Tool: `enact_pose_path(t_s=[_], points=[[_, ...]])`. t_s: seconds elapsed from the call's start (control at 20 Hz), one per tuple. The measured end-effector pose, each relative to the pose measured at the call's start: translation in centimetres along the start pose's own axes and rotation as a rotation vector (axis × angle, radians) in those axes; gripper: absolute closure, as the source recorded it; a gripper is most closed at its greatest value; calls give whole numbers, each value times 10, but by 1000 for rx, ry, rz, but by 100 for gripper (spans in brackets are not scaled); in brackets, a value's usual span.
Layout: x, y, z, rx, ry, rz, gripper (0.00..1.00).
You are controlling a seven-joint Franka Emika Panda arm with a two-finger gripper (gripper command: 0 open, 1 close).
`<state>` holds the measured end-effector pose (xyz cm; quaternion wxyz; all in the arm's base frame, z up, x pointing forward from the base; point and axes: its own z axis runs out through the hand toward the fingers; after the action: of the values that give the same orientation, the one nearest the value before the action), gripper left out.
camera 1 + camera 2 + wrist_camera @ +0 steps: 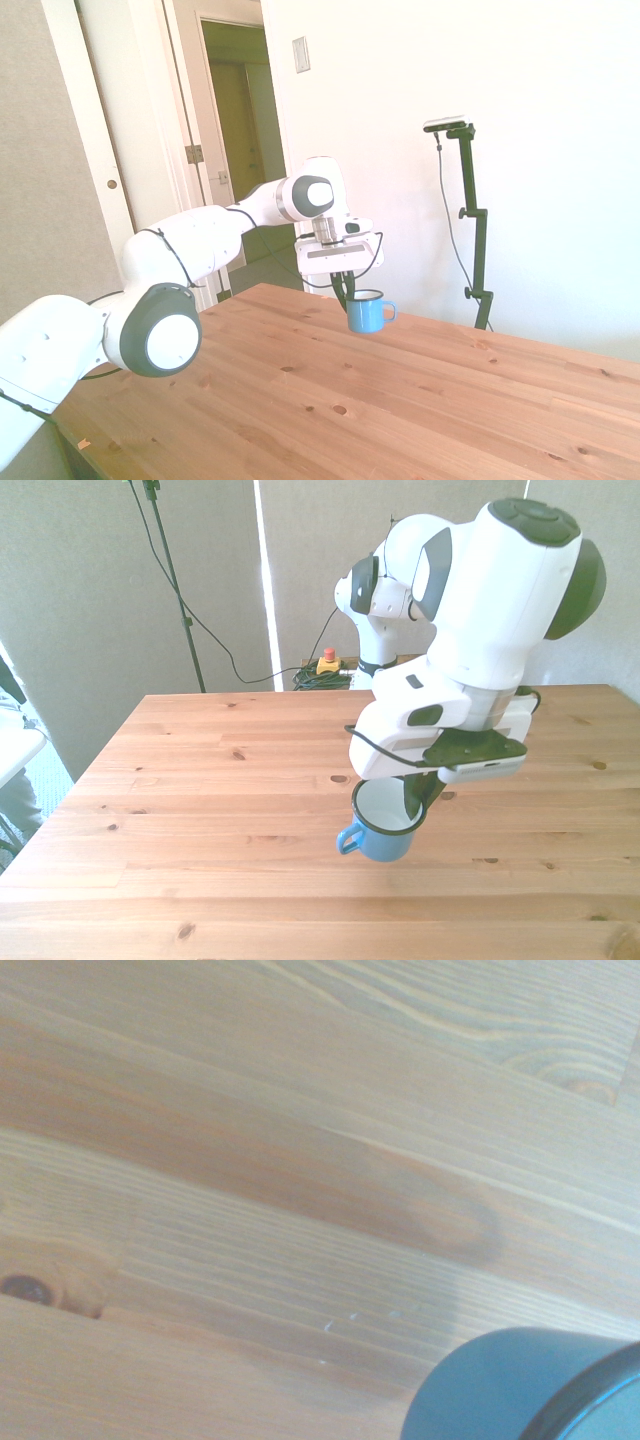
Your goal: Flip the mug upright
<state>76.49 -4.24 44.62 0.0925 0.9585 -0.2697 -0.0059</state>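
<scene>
Front view, mug (384, 830) upright, rim pinched by tool (415, 805)

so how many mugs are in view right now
1. The blue mug is held upright above the table, with the gripper at its rim. None appear hidden.

Light-blue mug (382, 828), white inside, dark rim, upright, handle toward the front view's left.
</scene>
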Motion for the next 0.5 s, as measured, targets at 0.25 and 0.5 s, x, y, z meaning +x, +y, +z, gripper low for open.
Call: enact_pose_path(t_s=[0.25,0.5], points=[[17,1,41,-13,15,21,100],[34,-8,56,25,122,18,100]])
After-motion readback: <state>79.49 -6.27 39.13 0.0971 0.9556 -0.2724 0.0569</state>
